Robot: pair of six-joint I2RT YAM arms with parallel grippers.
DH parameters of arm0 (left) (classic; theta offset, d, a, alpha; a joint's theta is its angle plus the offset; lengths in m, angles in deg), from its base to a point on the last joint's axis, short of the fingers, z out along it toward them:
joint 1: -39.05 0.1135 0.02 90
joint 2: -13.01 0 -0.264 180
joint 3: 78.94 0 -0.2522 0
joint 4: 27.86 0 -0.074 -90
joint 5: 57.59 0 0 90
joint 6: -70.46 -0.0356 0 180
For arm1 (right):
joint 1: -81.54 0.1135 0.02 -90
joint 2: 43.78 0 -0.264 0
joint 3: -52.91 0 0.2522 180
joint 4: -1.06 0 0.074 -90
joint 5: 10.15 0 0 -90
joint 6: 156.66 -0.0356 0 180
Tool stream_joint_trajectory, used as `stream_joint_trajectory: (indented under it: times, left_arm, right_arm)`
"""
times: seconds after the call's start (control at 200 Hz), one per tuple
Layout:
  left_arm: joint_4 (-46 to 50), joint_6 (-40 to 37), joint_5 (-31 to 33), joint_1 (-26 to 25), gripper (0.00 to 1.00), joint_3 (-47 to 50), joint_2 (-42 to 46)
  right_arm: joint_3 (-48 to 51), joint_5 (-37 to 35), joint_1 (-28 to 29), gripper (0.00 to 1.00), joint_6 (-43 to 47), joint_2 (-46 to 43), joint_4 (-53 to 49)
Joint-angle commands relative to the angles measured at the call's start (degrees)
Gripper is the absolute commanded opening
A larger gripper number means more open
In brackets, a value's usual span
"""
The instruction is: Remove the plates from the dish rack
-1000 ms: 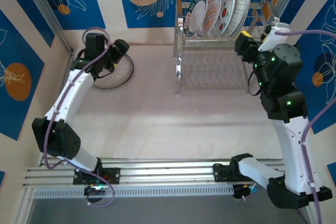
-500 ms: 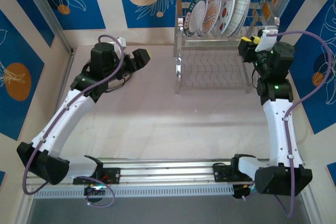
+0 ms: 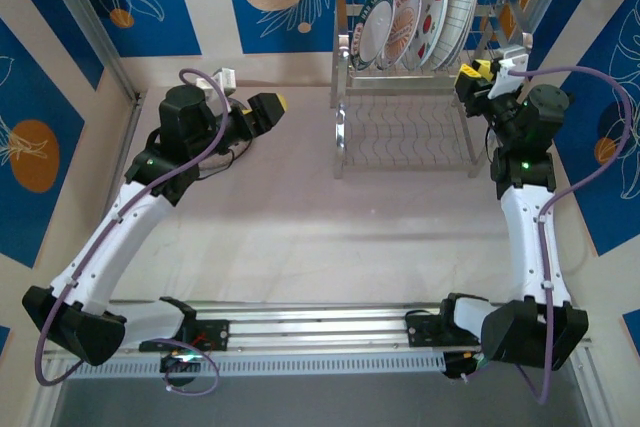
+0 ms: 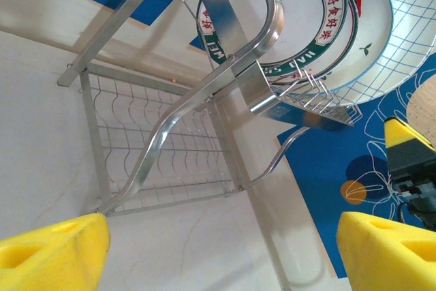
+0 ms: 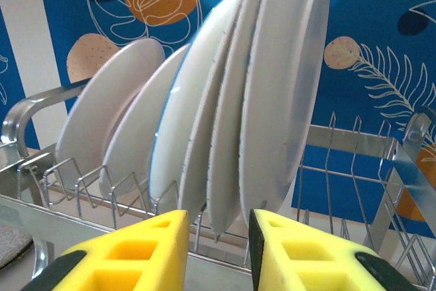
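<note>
I had the right gripper (image 5: 218, 217) narrow, empty, at the dish rack's (image 3: 405, 137) plates (image 5: 272, 100) for pinching; left gripper (image 4: 218, 250) wide, idle.

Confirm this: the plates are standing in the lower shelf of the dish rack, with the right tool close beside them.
Wrong on the shelf. The plates stand on edge in the slotted upper shelf of the dish rack, not the lower one, as the top external view shows. The right tool is indeed close beside them.
</note>
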Motion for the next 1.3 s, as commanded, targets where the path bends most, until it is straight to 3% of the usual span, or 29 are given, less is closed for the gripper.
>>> stream_joint_trajectory:
  times: [0.0,0.325,1.295]
  left_arm:
    - [-1.3,0.0,-0.6,-0.7,0.86,-0.5,0.7]
    - [-0.8,0.8,0.7,-0.8,0.86,0.1,1.5]
    - [-2.0,2.8,0.8,-0.8,0.85,1.2,1.2]
  right_arm:
    - [0.3,2.3,-0.9,0.31,-0.3,1.7,4.4]
    - [-0.7,2.4,-0.9,0.38,-1.8,5.4,6.4]
    - [-4.4,0.1,0.9,0.40,-3.7,9.9,7.9]
